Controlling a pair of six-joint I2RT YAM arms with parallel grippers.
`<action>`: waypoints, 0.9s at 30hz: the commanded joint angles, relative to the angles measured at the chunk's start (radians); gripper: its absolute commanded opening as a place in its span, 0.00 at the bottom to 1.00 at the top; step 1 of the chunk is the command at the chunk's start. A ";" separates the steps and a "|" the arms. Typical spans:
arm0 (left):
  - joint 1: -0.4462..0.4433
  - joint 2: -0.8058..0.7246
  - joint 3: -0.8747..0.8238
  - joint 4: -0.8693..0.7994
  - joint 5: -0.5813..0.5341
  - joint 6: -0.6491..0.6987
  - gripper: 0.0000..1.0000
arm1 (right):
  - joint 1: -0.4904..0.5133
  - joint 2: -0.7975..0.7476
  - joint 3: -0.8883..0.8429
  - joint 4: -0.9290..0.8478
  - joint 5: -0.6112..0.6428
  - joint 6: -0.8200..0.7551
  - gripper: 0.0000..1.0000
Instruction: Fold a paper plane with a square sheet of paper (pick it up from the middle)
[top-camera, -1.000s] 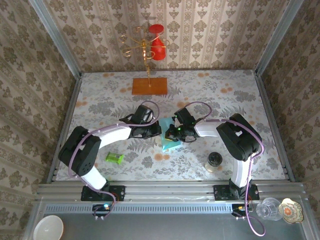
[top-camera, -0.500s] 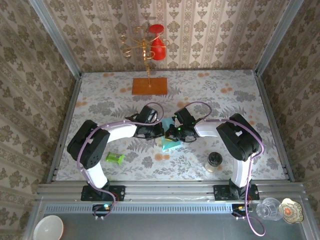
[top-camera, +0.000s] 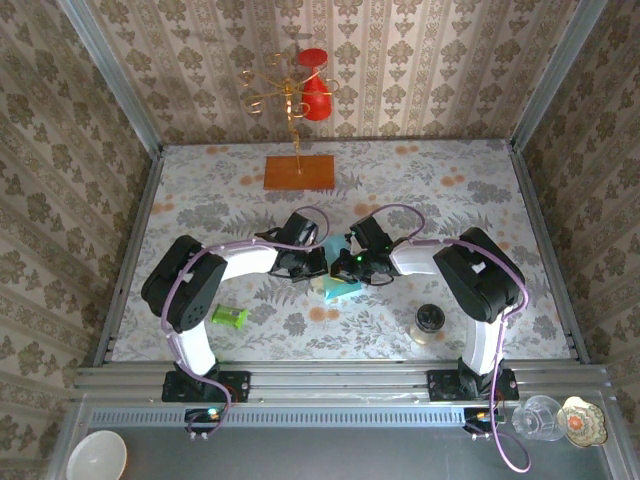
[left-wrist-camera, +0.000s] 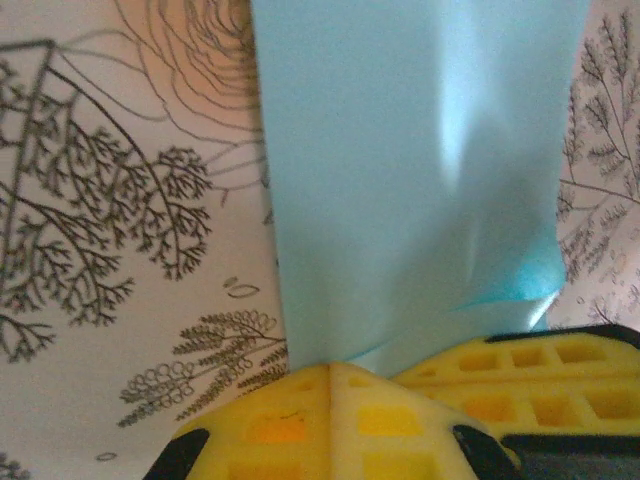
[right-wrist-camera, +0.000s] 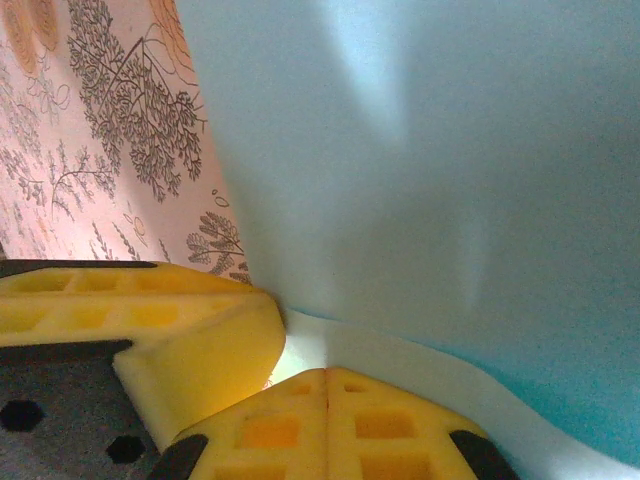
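Observation:
The square sheet of paper, light blue and partly folded, lies at the table's middle between both arms. My left gripper comes at it from the left and my right gripper from the right, their tips almost meeting. In the left wrist view the yellow pads are shut at the paper's near edge, at the left gripper. In the right wrist view the right gripper is shut against a turned-up white flap of the paper. I cannot tell whether either pinches it. No finished paper plane is in view.
An orange board and a gold stand with red pieces stand at the back. A green cylinder lies front left and a small jar front right. A bowl and a glass sit below the rail.
The left arm's elbow and upper link have swung to the right, closer to the middle. Both grippers stay shut at the paper, which has barely moved.

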 joint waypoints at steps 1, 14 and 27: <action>-0.008 0.027 0.000 -0.087 -0.043 0.001 0.00 | -0.012 -0.056 -0.027 -0.039 -0.005 0.026 0.00; -0.007 0.015 -0.015 -0.085 -0.036 0.002 0.00 | -0.020 -0.041 -0.050 -0.065 0.057 -0.015 0.00; -0.038 -0.107 -0.013 -0.069 0.004 0.034 0.00 | -0.024 0.012 -0.100 -0.087 0.118 0.014 0.00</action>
